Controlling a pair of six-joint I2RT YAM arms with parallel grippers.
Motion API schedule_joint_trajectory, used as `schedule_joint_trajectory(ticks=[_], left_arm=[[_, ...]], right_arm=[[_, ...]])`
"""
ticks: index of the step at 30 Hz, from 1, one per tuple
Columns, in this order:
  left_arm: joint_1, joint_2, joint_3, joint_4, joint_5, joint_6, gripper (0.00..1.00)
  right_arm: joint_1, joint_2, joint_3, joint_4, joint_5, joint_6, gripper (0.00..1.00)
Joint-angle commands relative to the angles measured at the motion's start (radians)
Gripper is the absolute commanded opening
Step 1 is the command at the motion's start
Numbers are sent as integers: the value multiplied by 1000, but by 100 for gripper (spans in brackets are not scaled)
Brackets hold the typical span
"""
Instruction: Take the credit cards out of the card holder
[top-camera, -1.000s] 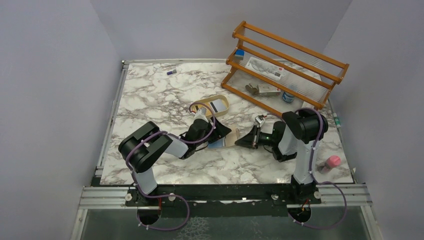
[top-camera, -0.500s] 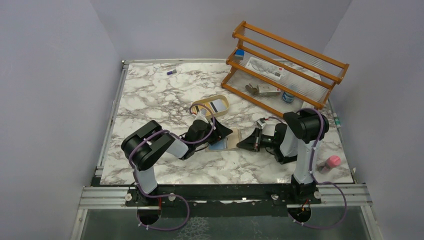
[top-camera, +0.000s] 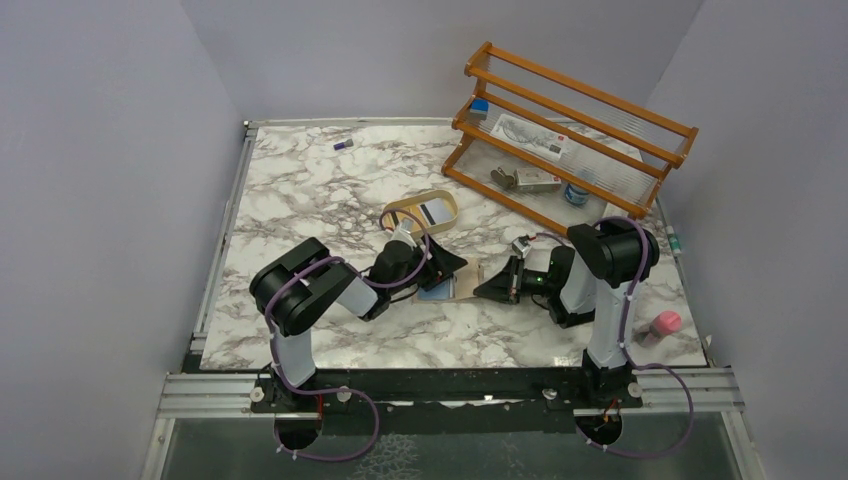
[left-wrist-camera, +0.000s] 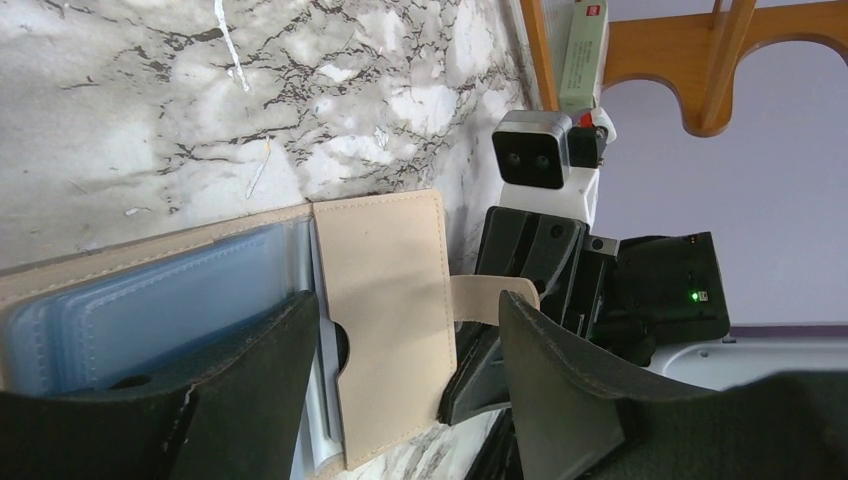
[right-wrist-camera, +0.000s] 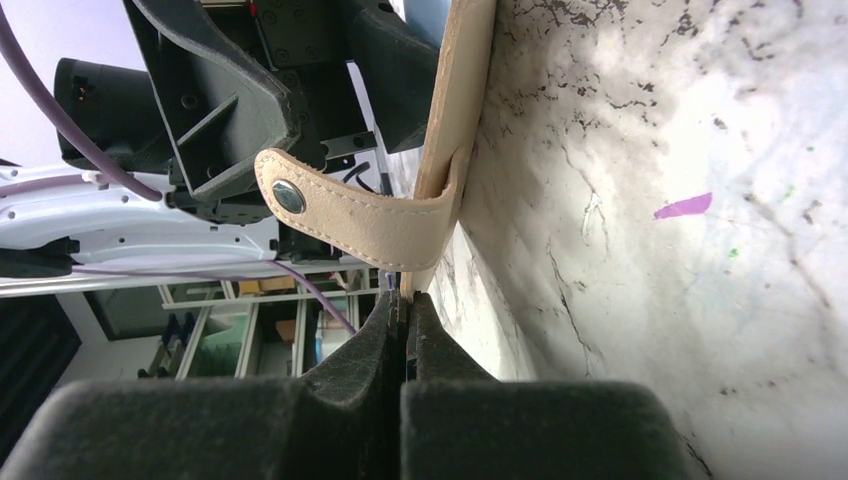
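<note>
Mid-extraction at table (top-camera: 330, 190) centre: clamping the right edge of the opened card holder (top-camera: 447, 290) with the right gripper (top-camera: 492, 285), jaws together on it beside the snap tab (right-wrist-camera: 350, 215); straddling the pockets with the left gripper (top-camera: 443, 268), jaws apart, empty. Pale blue credit card (left-wrist-camera: 150, 300) in its sleeve. Next, likely: pinching a card edge, drawing it out. Oval tray (top-camera: 390, 214) just beyond, wooden rack (top-camera: 570, 110) far right, neither obstructing.
</note>
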Motion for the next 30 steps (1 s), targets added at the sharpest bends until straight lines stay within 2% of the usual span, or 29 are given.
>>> schedule_joint_trajectory(ticks=[1,13,22,23,24,25,28,30], left_arm=[[-32,10,-41,-43,107,-42,67],[-54,-3,-57,102,250,-141,67],[-62,40,-97,305,269,-231,68],[-63,39,-101,306,262,-226,68],[-63,36,-108,302,253,-219,68],[-62,31,-115,288,243,-209,68],[-61,-2,-130,215,210,-160,68],[-57,-38,-137,150,185,-123,68]], right_arm=[[1,-15,-4,274,-36,-23,1],[1,2,13,274,-50,-44,1],[1,-15,27,274,-64,-42,1],[1,-18,29,274,-65,-40,8],[1,-20,28,271,-65,-36,22],[1,-22,26,270,-64,-33,40],[-6,-37,3,247,-40,-42,84],[-8,-60,-15,191,-12,-75,99]])
